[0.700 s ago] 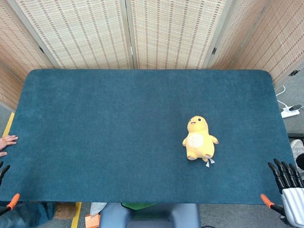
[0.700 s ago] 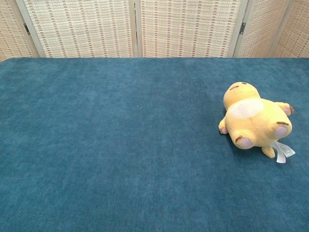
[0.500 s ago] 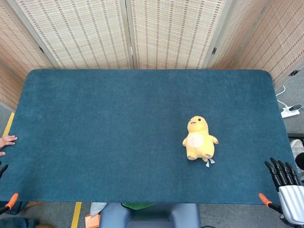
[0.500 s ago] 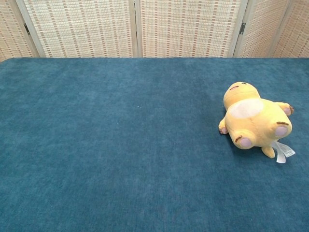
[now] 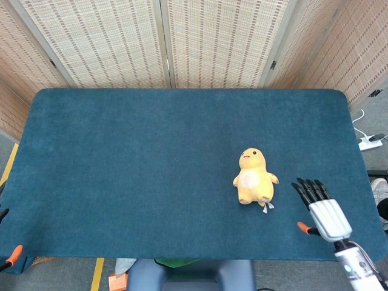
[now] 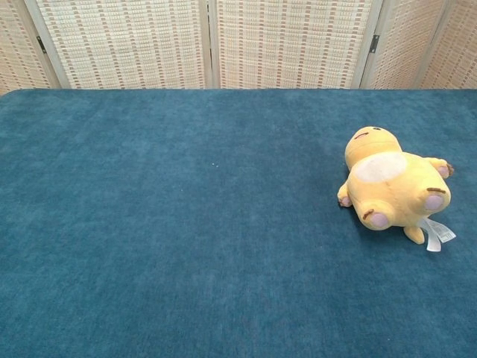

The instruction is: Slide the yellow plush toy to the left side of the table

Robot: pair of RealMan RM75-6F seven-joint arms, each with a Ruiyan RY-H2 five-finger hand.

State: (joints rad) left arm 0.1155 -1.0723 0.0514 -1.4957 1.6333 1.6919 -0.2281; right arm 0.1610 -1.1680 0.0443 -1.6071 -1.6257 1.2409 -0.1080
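The yellow plush toy [image 5: 254, 177] lies on its back on the right half of the blue table [image 5: 151, 157], head toward the far edge. In the chest view the plush toy [image 6: 391, 186] shows its pale belly and a white tag. My right hand [image 5: 321, 209] hovers over the table's near right part, to the right of the toy and apart from it, fingers spread and holding nothing. Only the edge of my left hand [image 5: 7, 236] shows at the near left corner, off the table, thumb tip and fingertip well apart. Neither hand shows in the chest view.
Woven folding screens [image 5: 163, 42] stand behind the far edge. A power strip [image 5: 370, 143] lies on the floor to the right. A blue chair back [image 5: 188, 273] sits below the near edge. Bare cloth stretches left of the toy.
My right hand has moved from beyond the near right corner onto the table, nearer the toy. The person's hand at the left edge is gone. The toy has not moved.
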